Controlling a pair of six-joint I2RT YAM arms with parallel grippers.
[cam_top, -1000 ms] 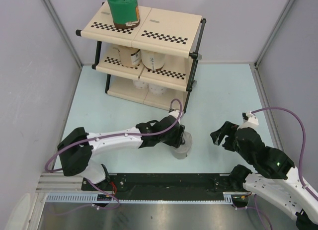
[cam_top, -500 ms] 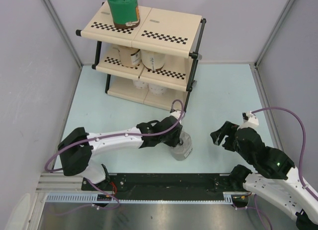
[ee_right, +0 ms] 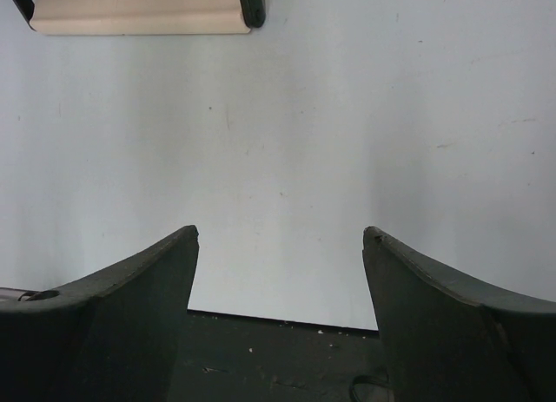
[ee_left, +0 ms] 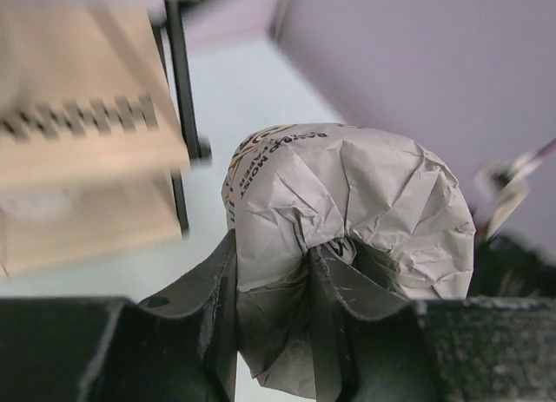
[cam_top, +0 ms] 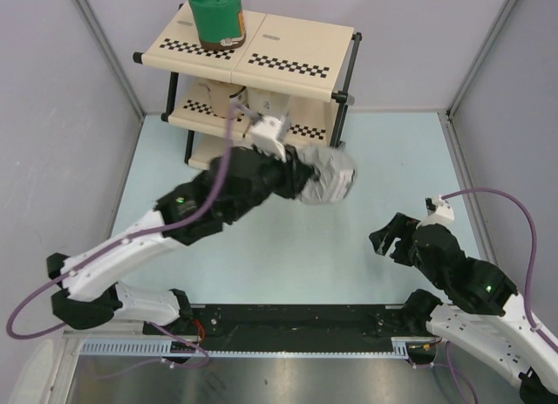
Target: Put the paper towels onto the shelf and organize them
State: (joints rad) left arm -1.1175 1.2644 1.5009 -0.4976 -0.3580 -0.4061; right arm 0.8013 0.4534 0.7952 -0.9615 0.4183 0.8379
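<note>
As the grey roll (cam_top: pixel 332 175) hangs gripped, the shelf edge (cam_top: pixel 314 133) seems near.

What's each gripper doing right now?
Left gripper: closed on the grey paper towel roll.
Right gripper: open, holding nothing.

Bright, even light; one view smeared

Overhead view diffuse, with faint shadows on the surface (cam_top: pixel 392 168) under the shelf (cam_top: pixel 288 46); dull sheen on the metal strip (cam_top: pixel 288 378) at the near edge; left wrist view smears the shelf with blur while the grey roll (ee_left: pixel 382 202) is crisp; right wrist view evenly lit.
</note>
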